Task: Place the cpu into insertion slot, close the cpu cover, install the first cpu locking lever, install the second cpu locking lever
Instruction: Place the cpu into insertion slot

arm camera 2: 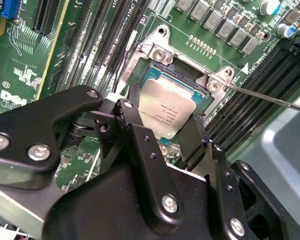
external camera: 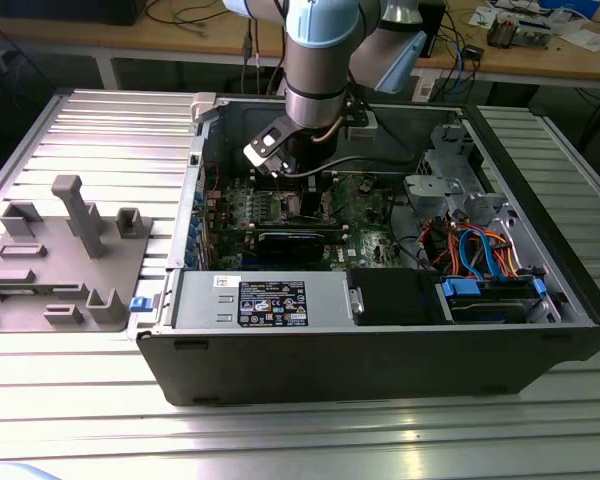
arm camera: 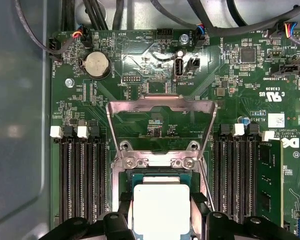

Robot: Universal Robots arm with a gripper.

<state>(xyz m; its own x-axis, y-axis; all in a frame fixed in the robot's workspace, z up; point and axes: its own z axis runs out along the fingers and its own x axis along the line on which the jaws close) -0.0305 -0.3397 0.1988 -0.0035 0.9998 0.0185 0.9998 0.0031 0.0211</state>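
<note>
- Reaching down into the open computer case [external camera: 380, 350], the arm [external camera: 320, 60] has steel walls close on several sides. Risk as I judge it: any sideways correction could knock a wall or the cable bundles.
- Motherboard [arm camera: 140, 70] lies flat on the case floor. Too much downward push would flex it.
- Gripper [arm camera 2: 162, 119] is clamped on the cpu [arm camera 2: 172, 107], one black finger against each of two opposite edges, in both wrist views.
- Cpu cover [arm camera: 160, 103] is swung fully open, standing raised and angled back over the board away from the chip. It is clear of the chip now; a bump from the claw could tip it back.
- Insertion slot [arm camera 2: 160, 52] sits right under the chip, its silvery frame showing beyond the far edge. Cannot tell whether the chip is fully seated or just above the contacts.
- Main hazard: a slight tilt or rotation at release, which would bend the contacts. Fingers opening unevenly could drag the chip off square.
- Locking lever [arm camera 2: 270, 97], a thin rod, stands out just beside the slot over the memory slots [arm camera: 80, 175]. A finger could snag it.
</note>
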